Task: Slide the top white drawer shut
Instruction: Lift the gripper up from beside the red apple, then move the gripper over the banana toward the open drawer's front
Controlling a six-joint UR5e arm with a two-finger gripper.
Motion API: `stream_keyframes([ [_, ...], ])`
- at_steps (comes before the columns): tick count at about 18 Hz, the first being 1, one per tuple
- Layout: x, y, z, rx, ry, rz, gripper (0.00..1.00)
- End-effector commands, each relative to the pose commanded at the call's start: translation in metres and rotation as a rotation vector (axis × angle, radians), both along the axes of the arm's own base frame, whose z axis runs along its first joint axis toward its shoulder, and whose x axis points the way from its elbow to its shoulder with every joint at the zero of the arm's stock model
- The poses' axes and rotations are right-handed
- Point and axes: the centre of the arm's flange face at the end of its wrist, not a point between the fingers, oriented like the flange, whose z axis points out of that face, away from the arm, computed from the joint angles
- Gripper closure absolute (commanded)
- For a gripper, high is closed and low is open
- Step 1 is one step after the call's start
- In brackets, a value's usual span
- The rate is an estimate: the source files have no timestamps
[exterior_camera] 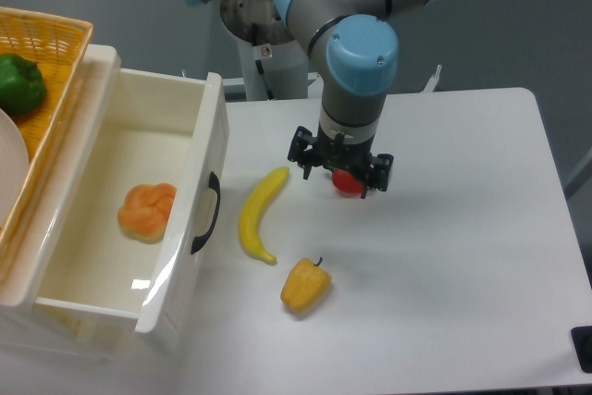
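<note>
Camera view, top white drawer (176,191) open, banana (258,214) beside handle, end effector (340,168) apart.

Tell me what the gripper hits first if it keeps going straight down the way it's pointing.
Most likely the white table. The small red object is behind the gripper, not directly beneath it. Depth is hard to judge from this single view.

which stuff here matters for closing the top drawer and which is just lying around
Belongs to the job:
top white drawer, pulled open
tool

Just lying about:
banana
yellow pepper
red object behind the tool
orange fruit inside the drawer
basket
green pepper
</note>
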Motion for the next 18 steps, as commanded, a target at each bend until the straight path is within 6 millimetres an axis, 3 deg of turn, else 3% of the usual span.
stream_keyframes([
  [5, 0.003, 0.002, -0.002, -0.024, 0.009, 0.145, 0.0],
  [10, 0.023, 0.022, -0.001, -0.012, 0.012, 0.183, 0.0],
  [18, 0.038, 0.05, -0.026, -0.027, 0.002, 0.235, 0.0],
])
